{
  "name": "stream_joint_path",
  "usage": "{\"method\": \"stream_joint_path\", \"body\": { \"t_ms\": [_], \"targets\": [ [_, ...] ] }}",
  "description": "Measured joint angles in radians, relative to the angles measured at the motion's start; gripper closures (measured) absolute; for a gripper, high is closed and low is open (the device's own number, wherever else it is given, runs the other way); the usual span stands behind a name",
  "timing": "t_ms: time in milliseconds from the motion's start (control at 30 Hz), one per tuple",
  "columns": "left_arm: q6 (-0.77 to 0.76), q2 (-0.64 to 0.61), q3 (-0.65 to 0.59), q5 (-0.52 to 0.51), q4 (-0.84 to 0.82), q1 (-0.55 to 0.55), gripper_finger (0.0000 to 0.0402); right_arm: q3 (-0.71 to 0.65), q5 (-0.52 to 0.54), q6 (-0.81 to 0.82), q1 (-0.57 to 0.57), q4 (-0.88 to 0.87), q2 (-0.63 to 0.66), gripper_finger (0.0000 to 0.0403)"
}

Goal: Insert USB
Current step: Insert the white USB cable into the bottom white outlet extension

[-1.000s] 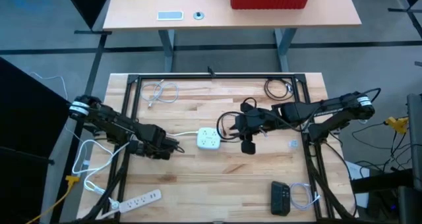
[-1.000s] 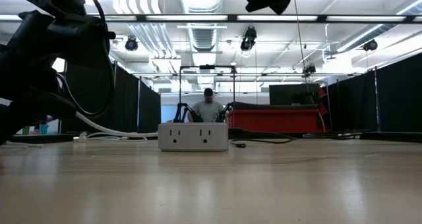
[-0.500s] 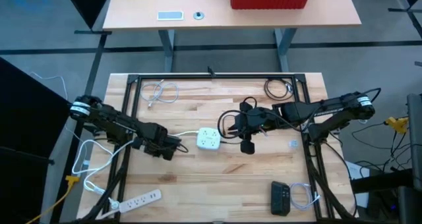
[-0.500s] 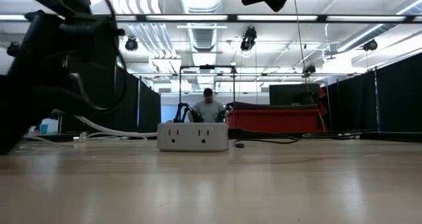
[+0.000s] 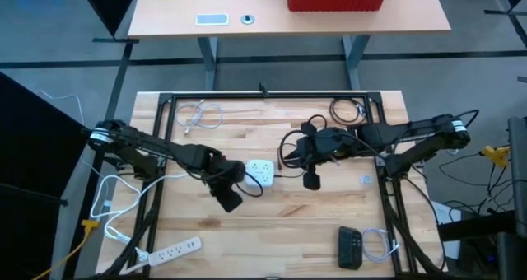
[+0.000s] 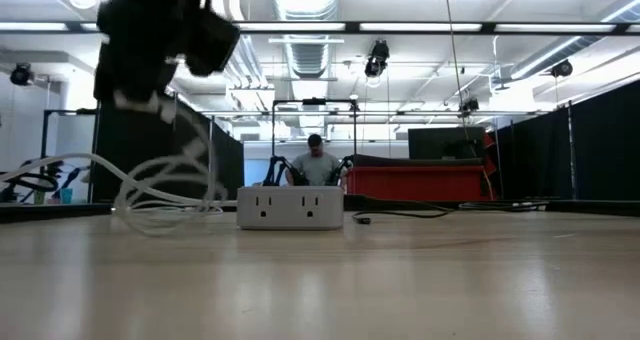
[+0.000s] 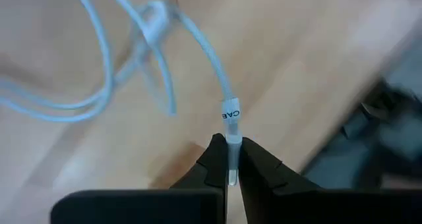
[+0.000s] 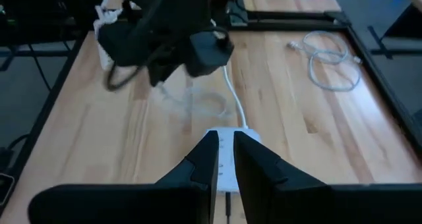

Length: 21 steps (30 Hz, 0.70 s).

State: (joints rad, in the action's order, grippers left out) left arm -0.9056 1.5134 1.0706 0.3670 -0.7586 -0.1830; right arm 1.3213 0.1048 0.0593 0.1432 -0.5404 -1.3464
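Currently I log the left claw pinched tight on the white USB cable just behind its labelled end, the cord looping away over the wood. From above, this claw sits just beside the white power block at mid tabletop. Right claw: fingers nearly together with a narrow gap, nothing held, poised over the same block. Also listed: spare white cable, black cable coil, white power strip.
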Motion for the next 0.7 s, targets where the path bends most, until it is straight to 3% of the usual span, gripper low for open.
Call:
{"method": "stream_joint_path", "body": {
  "t_ms": [200,467,600,700],
  "targets": [
    [0.258,-0.013,0.066,0.007,0.165,0.026,0.0399,0.025,-0.027,-0.116,0.0,-0.011,0.015,0.037],
    [0.38,-0.046,0.183,0.025,0.391,0.113,0.0399,0.088,-0.03,-0.233,0.004,-0.002,0.066,0.0335],
    [0.411,-0.046,0.248,0.105,0.439,0.161,0.0399,0.157,-0.023,-0.354,0.037,-0.001,0.052,0.0304],
    [0.433,-0.043,0.286,0.222,0.444,0.209,0.0399,0.213,-0.007,-0.468,0.044,-0.016,0.026,0.0285]
  ]
}}
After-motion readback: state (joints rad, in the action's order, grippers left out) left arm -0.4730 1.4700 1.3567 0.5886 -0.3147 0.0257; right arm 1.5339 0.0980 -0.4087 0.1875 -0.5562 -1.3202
